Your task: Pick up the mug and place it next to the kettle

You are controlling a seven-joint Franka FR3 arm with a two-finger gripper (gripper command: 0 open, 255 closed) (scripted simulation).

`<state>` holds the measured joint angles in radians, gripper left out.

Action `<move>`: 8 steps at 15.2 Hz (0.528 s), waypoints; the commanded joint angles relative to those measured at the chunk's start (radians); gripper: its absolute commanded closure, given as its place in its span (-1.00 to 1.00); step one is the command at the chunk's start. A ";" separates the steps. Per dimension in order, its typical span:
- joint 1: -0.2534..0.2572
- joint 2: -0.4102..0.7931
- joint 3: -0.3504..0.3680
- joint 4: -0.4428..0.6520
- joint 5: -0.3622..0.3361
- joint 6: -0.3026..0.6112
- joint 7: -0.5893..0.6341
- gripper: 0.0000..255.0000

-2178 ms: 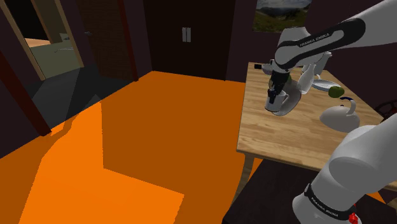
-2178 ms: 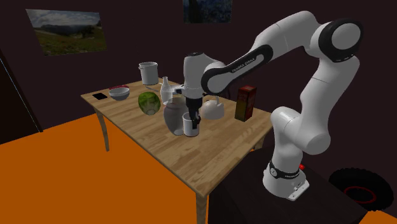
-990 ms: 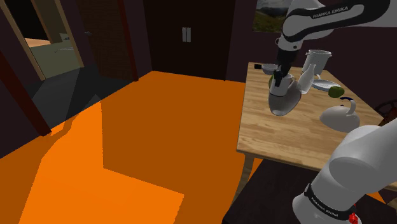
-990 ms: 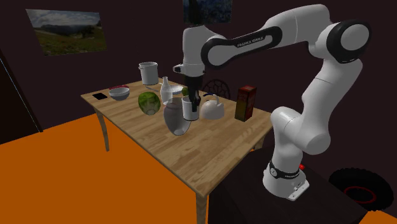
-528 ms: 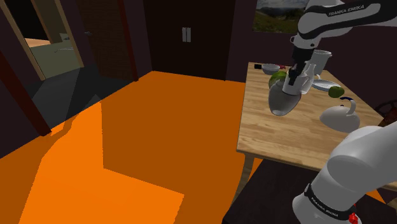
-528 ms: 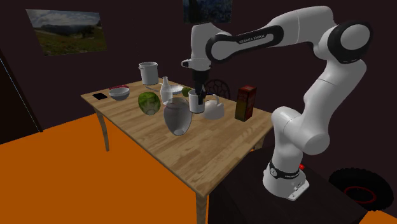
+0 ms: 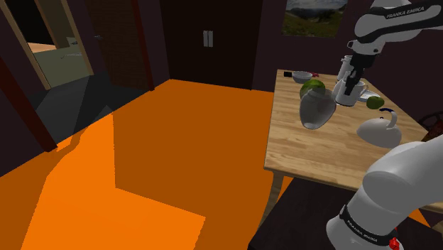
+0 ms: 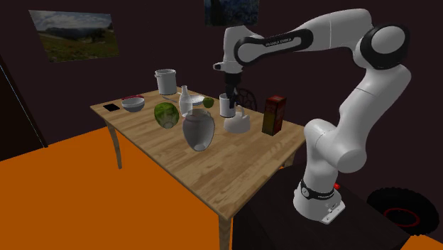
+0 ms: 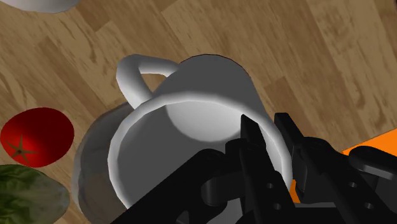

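Since the far end of the worktop [image 8: 213, 181] is pretty crowded, neighbours first. A grey vase [image 8: 198, 131] stands toward the middle with a green melon [image 8: 165, 114] beside it. A white bottle [image 8: 184, 99] and a plate [image 8: 196, 100] sit further back. A bowl [image 8: 133, 104] and a white bucket [image 8: 165, 81] are off at the second exterior view's left end. A brown box [image 8: 273, 115] stands near the right-hand corner in that view. The kettle [image 8: 238, 123] sits between the vase and the box, close to the back edge.

The end effector [image 8: 228, 98] points straight down and is clamped on the white mug [image 8: 227, 108] — the wrist view shows one finger [image 9: 254, 153] inside the rim and the other outside, pinching the wall. The mug is upright, long axis vertical and mouth up, just behind the kettle in the second exterior view. I can't tell whether its base touches the wood. Its handle [image 9: 135, 69] sticks out on the side away from the fingers, toward a red tomato [image 9: 35, 133] and a leafy green thing [image 9: 25, 191] lying near it.

Room-wise, the worktop's edge runs close to the mug on the fingers' side — orange floor [image 9: 382, 135] shows just past it. Open wood stretches from the vase to the near edge.
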<state>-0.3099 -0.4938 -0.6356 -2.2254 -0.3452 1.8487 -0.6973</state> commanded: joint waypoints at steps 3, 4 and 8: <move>-0.019 0.028 -0.091 0.041 -0.015 0.011 -0.110 1.00; -0.021 0.038 -0.115 0.055 -0.015 0.013 -0.137 1.00; -0.019 0.092 -0.219 0.122 -0.004 0.024 -0.252 1.00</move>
<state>-0.3348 -0.4229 -0.8277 -2.1281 -0.3578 1.8715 -0.9187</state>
